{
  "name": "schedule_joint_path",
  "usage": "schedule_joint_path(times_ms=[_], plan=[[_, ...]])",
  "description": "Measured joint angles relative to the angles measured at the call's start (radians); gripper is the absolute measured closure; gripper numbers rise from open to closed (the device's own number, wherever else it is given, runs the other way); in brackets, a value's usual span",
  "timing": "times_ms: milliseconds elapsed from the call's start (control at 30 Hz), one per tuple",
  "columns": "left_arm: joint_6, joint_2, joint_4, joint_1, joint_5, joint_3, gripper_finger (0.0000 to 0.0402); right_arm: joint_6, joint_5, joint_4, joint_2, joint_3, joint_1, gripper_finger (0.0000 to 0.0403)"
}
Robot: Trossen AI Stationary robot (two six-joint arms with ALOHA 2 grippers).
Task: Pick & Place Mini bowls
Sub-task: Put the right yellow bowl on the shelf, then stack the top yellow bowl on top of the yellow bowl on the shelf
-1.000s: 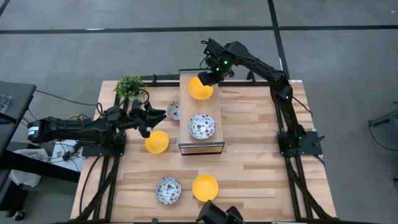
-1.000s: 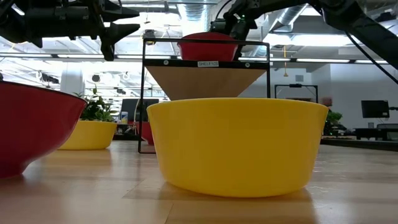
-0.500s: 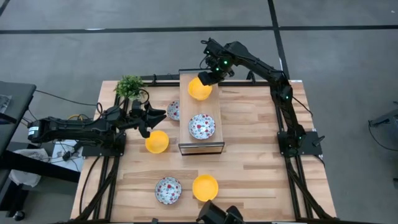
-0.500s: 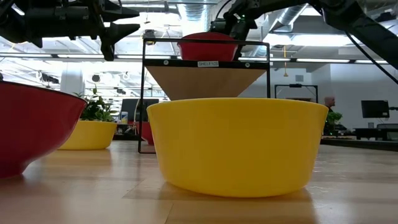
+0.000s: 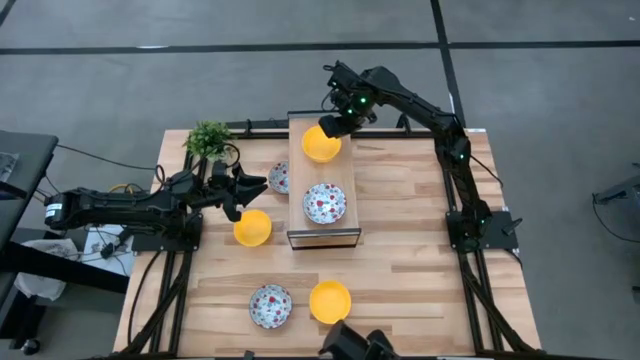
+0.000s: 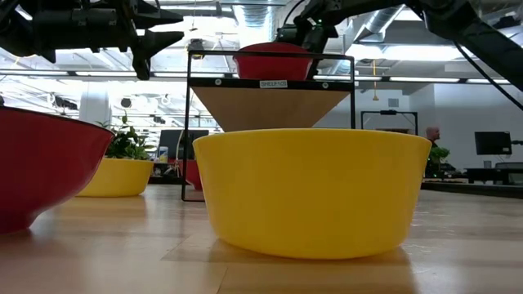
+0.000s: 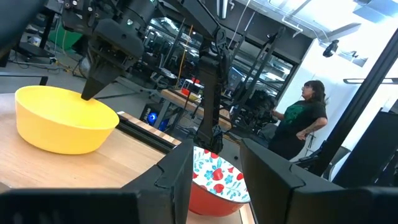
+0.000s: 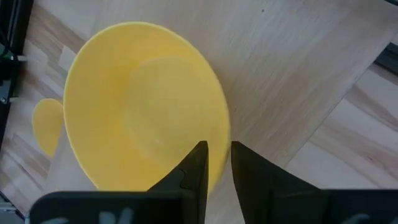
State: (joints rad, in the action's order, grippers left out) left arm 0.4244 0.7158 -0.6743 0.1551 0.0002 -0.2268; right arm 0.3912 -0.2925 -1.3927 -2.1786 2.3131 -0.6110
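Note:
A plain yellow mini bowl (image 5: 321,144) sits at the far end of the wooden shelf's top (image 5: 345,175), and my right gripper (image 5: 336,127) has opened slightly at its rim from above. A floral bowl (image 5: 324,203) rests on the same shelf top, nearer. My left gripper (image 5: 258,184) hovers open above the table left of the shelf, pointing at another floral bowl (image 5: 279,178) that stands on the table; in the left wrist view this bowl (image 7: 219,179) shows between the fingers, untouched. On the table there are also a yellow bowl (image 5: 252,228), a floral bowl (image 5: 271,305) and a yellow bowl (image 5: 330,301). My right gripper (image 8: 219,163) is slightly open astride the yellow bowl's rim (image 8: 224,134) on the side toward the table's far right, one finger (image 8: 196,165) inside the bowl and one outside. The fingers come from above, pointing down. The bowl sits level with its base on the shelf top (image 7: 68,134).
A small green potted plant (image 5: 208,140) stands at the table's far left corner, behind the left arm. The shelf's dark frame (image 6: 189,122) rises mid-table. Bare wood lies right of the shelf (image 5: 410,220). A person (image 7: 305,118) stands in the room beyond.

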Motion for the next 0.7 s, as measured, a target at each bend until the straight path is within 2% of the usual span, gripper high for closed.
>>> schedule_joint_path(times_ms=[200, 367, 500, 700], plan=[[0.000, 0.000, 0.000, 0.000, 0.000, 0.000, 0.0270, 0.000, -0.099, -0.010, 0.035, 0.001, -0.015, 0.0343], [0.000, 0.000, 0.000, 0.000, 0.000, 0.000, 0.0270, -0.042, -0.108, -0.030, 0.118, 0.001, -0.013, 0.0343], [0.000, 0.000, 0.000, 0.000, 0.000, 0.000, 0.0270, -0.062, -0.084, -0.056, 0.196, 0.001, -0.018, 0.0343], [0.000, 0.000, 0.000, 0.000, 0.000, 0.000, 0.0270, -0.140, 0.030, -0.103, 0.321, 0.001, -0.019, 0.0343]])
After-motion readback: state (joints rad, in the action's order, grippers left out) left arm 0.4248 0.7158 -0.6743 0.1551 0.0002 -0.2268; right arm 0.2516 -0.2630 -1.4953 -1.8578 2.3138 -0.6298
